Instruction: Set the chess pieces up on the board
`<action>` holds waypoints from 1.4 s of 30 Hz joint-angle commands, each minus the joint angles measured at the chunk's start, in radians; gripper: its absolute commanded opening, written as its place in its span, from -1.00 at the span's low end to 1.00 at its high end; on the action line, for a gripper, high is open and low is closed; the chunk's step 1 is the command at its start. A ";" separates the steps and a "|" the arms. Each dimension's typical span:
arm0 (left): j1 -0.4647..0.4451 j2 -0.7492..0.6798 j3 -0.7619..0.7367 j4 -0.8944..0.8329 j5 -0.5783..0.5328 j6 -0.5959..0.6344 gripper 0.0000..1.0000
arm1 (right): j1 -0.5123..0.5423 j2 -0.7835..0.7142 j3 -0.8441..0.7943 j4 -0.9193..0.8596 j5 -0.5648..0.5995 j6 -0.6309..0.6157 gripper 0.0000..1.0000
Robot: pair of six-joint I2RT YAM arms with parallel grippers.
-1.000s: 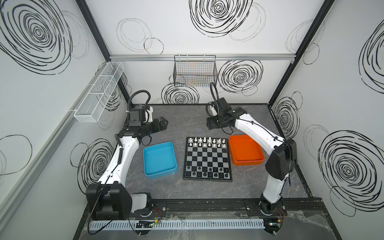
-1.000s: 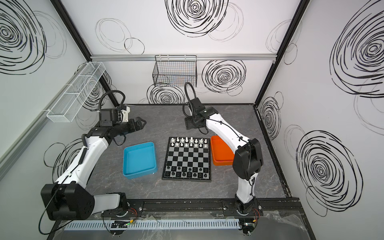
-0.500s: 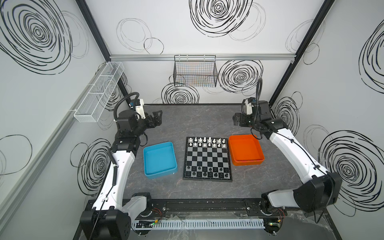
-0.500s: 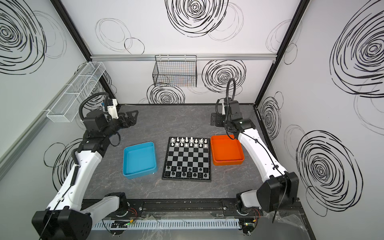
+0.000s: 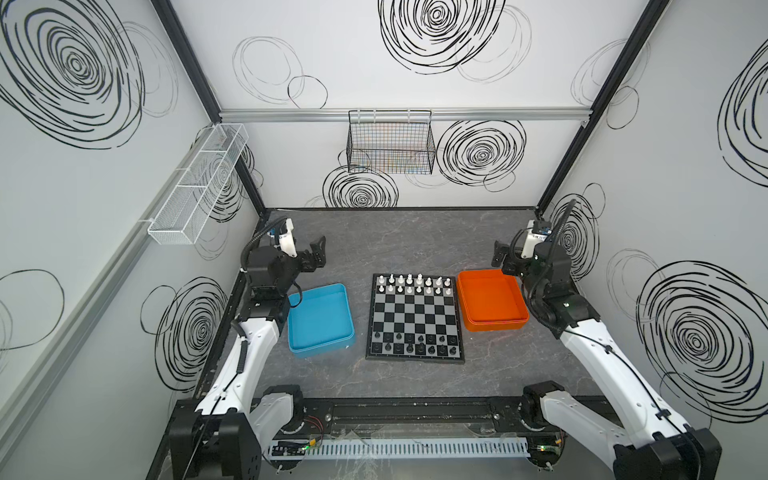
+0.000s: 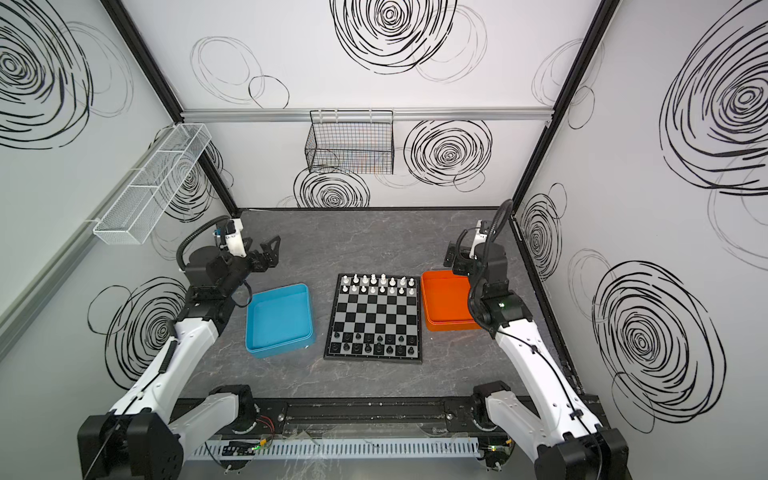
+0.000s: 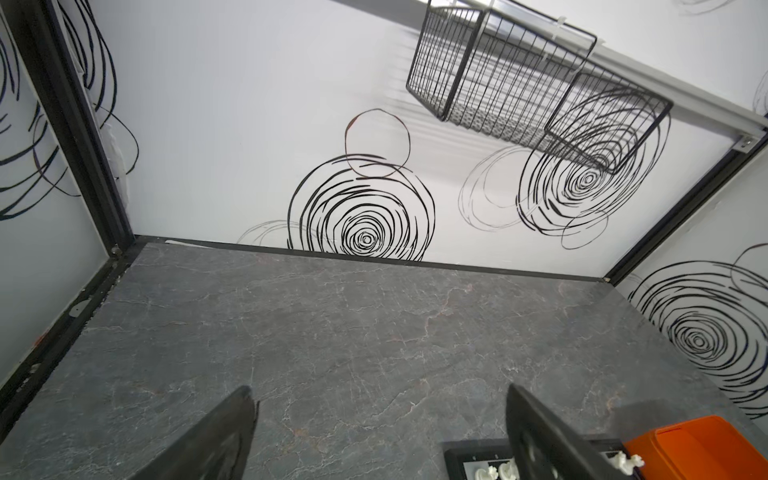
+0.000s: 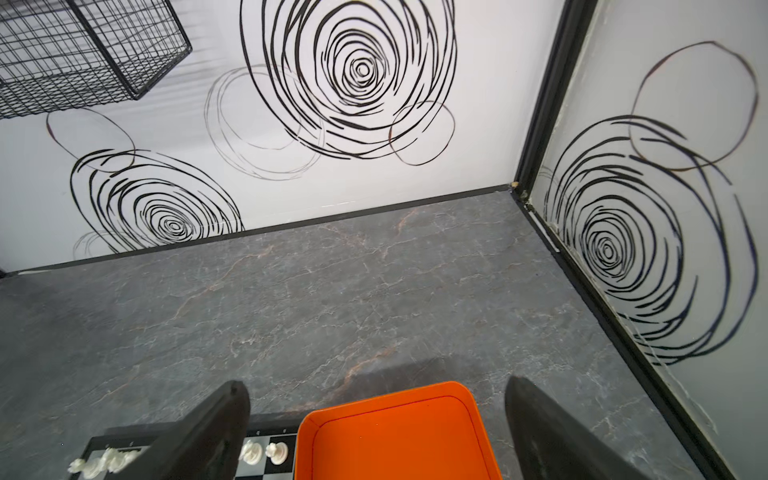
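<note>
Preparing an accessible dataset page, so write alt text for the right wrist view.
The right pincer is wide open and holds nothing, its two black fingers framing an orange tray on a grey marbled table. Beside the tray, white chess pieces stand on a corner of the board; behind, white walls with black swirls and a black wire basket.

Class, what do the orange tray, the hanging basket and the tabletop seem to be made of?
Orange tray: probably moulded plastic, smooth, uniform colour. Basket: thin black wire grid, likely coated metal. Tabletop: grey with pale veins; stone or laminate unclear.
</note>
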 commanded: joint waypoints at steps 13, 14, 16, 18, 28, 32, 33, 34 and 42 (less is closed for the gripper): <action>-0.117 0.136 -0.411 0.726 -0.297 0.147 0.92 | -0.016 -0.126 -0.254 0.350 0.163 -0.224 1.00; -0.125 0.169 -0.428 0.764 -0.299 0.164 0.92 | -0.019 -0.131 -0.272 0.365 0.159 -0.231 1.00; -0.139 0.225 -0.456 0.844 -0.321 0.200 0.92 | -0.025 -0.130 -0.289 0.366 0.162 -0.224 1.00; -0.142 0.294 -0.485 0.960 -0.327 0.197 0.92 | -0.027 -0.125 -0.315 0.384 0.171 -0.228 1.00; -0.141 0.446 -0.487 1.099 -0.339 0.195 0.92 | -0.072 -0.058 -0.455 0.561 0.207 -0.179 1.00; -0.140 0.447 -0.487 1.098 -0.335 0.192 0.92 | -0.078 -0.036 -0.501 0.644 0.223 -0.182 1.00; -0.139 0.450 -0.486 1.103 -0.336 0.192 0.92 | -0.080 -0.023 -0.508 0.663 0.230 -0.173 1.00; -0.139 0.447 -0.486 1.097 -0.333 0.191 0.92 | -0.084 -0.011 -0.519 0.692 0.226 -0.165 1.00; -0.136 0.448 -0.487 1.098 -0.330 0.190 0.92 | -0.098 0.075 -0.520 0.815 0.191 -0.174 1.00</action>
